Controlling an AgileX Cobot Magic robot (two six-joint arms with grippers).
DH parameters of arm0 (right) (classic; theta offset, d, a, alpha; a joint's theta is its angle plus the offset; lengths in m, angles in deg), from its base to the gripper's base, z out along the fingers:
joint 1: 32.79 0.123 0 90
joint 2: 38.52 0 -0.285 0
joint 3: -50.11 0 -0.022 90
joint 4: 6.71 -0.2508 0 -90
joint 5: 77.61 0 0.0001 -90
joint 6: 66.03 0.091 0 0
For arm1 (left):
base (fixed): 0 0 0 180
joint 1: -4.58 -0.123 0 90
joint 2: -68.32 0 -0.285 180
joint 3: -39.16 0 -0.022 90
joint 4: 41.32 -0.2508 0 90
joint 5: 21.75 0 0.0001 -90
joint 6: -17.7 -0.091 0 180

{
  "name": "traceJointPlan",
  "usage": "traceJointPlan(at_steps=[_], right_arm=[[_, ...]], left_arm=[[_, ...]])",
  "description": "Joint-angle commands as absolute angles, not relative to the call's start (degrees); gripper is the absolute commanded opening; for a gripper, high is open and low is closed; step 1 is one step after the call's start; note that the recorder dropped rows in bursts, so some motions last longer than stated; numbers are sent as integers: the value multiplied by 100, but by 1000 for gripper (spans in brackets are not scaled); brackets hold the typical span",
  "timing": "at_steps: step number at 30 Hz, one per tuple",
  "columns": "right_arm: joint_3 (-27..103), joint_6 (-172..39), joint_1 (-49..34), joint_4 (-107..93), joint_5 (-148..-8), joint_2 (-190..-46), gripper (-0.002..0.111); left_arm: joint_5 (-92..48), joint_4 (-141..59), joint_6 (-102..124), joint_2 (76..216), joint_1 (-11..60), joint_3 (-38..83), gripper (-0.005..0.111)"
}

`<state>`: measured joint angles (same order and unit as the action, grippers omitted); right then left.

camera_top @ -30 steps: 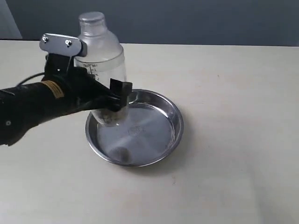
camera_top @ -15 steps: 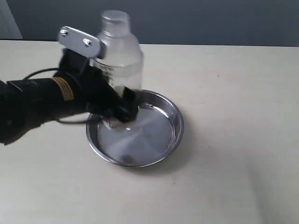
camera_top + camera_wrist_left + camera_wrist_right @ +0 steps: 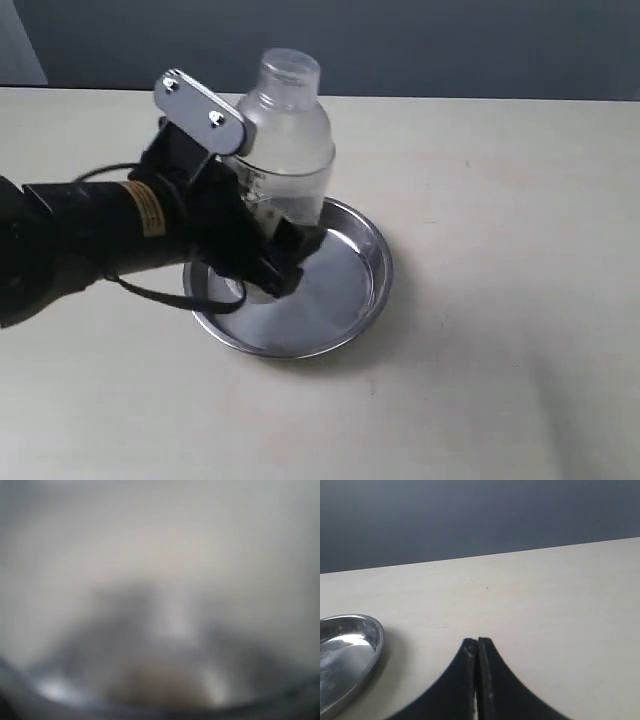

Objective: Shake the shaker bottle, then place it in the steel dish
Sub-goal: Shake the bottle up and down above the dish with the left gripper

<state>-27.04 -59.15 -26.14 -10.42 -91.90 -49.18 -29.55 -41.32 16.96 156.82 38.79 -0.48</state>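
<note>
The clear shaker bottle (image 3: 288, 140) with its round cap and printed scale tilts to the right above the left part of the steel dish (image 3: 352, 290). My left gripper (image 3: 280, 255) is shut on the bottle's lower body, its black fingers wrapped round it. Whether the bottle's base touches the dish is hidden by the arm. The left wrist view is a grey blur with a brownish patch, the bottle (image 3: 160, 680) pressed close to the lens. My right gripper (image 3: 477, 642) is shut with nothing in it, above bare table beside the dish rim (image 3: 372, 640); it is outside the exterior view.
The black left arm (image 3: 90, 235) with a cable loop reaches in from the left edge over the dish's left rim. A pale tabletop (image 3: 500, 250) stretches right of the dish. A dark wall (image 3: 450, 45) runs along the table's far edge.
The left gripper has carried the bottle to the right and tipped it rightward, farther over the dish. The dish has stayed where it was.
</note>
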Motion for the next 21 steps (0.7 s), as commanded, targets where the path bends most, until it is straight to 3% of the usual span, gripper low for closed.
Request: traceJointPlan(at_steps=[1,5,9,12,16,19,21], right_arm=[[-2711,-5935,-2591,-1011,-9113,-4940,-1],[-2711,-5935,-2603,-1011,-9113,-4940,-1],[-2711,-5935,-2603,-1011,-9101,-4940,-1],[-2711,-5935,-2603,-1000,-9101,-4940,-1],[-2711,-5935,-2603,-1000,-9101,-4940,-1],[-2711,-5935,-2603,-987,-9124,-4940,-1],[-2711,-5935,-2603,-987,-9124,-4940,-1]], left_arm=[[-3716,-3603,2047,15572,3684,93,0],[-3536,-4195,2031,14935,3778,869,0],[-3022,-3754,2172,15757,3778,353,0],[-3341,-3922,2162,14935,3837,1118,0],[-3240,-3432,2179,15818,3837,230,0],[-3728,-3813,2153,15018,3896,874,0],[-3461,-3639,2164,15151,3896,682,0]])
